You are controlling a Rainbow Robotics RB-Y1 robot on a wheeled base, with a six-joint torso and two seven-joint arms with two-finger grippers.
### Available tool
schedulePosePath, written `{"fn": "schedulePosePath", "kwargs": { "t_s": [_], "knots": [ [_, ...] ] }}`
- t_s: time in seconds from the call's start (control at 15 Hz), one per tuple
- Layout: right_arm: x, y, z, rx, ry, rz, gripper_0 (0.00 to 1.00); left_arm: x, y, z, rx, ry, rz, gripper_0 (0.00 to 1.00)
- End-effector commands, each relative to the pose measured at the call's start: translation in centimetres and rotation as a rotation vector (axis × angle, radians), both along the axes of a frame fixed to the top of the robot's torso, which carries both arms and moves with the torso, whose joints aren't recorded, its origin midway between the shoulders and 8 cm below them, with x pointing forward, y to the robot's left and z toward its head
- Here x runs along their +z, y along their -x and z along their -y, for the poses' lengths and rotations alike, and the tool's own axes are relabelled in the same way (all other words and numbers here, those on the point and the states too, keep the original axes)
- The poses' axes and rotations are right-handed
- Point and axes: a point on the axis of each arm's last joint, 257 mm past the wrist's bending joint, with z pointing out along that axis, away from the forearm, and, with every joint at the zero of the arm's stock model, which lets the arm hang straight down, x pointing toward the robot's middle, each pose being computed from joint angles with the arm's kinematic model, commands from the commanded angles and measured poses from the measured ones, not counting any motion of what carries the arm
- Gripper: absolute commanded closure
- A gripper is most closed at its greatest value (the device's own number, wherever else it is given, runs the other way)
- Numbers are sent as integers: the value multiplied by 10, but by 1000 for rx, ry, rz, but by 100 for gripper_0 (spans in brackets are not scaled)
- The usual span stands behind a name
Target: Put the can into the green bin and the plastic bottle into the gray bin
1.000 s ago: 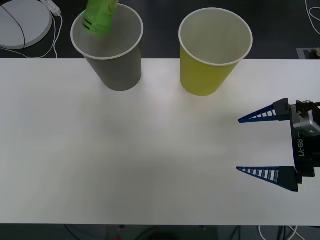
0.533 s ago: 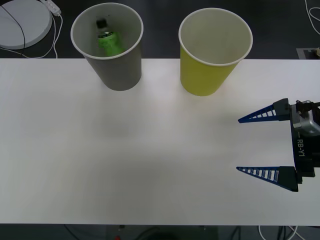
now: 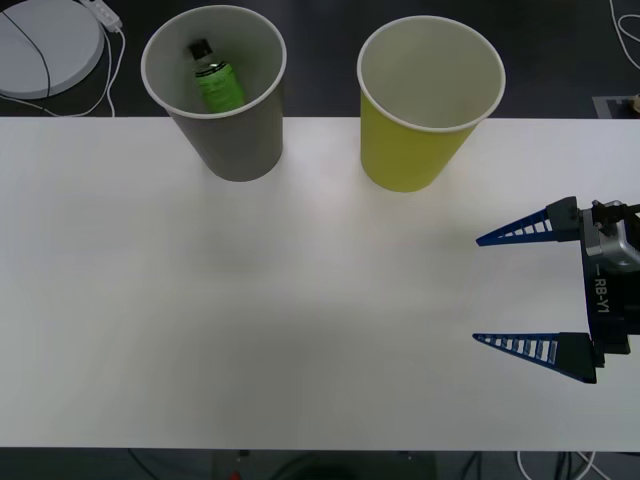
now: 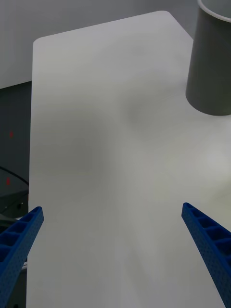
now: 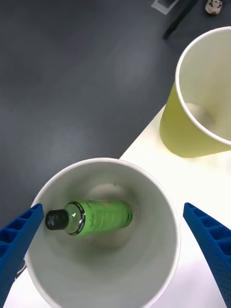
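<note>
The plastic bottle, bright green with a black cap, lies loose inside the gray bin at the back left of the table. From directly above it, my left gripper looks down on the bottle in the gray bin, fingers wide open and holding nothing. The green bin stands upright to the right of the gray one and appears again as the green bin. My right gripper waits open over the table's right side, its gripper facing left. The can is out of view.
The white table stretches bare between the bins and its front edge. Beyond the far edge is dark floor, with a round white disc and its cable at the back left.
The bottle dropped from the gray bin's rim to its inside and settled there. The right arm has not moved.
</note>
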Motion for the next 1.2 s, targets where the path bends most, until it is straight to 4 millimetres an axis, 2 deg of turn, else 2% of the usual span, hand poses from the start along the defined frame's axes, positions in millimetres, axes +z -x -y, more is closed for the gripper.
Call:
{"fn": "schedulePosePath", "kwargs": {
  "t_s": [0.07, 0.67, 0.93, 1.2],
  "knots": [
    [0, 0, 0, 0, 0, 0, 0, -9, 7, -8, 3, 6, 11, 0],
    [0, 0, 0, 0, 0, 0, 0, -27, 42, -45, -25, -1, 33, 0],
    [0, 0, 0, 0, 0, 0, 0, -39, 64, -65, -34, -7, 49, 0],
    [0, 0, 0, 0, 0, 0, 0, -56, 84, -72, -41, 17, 62, 0]
  ]
}}
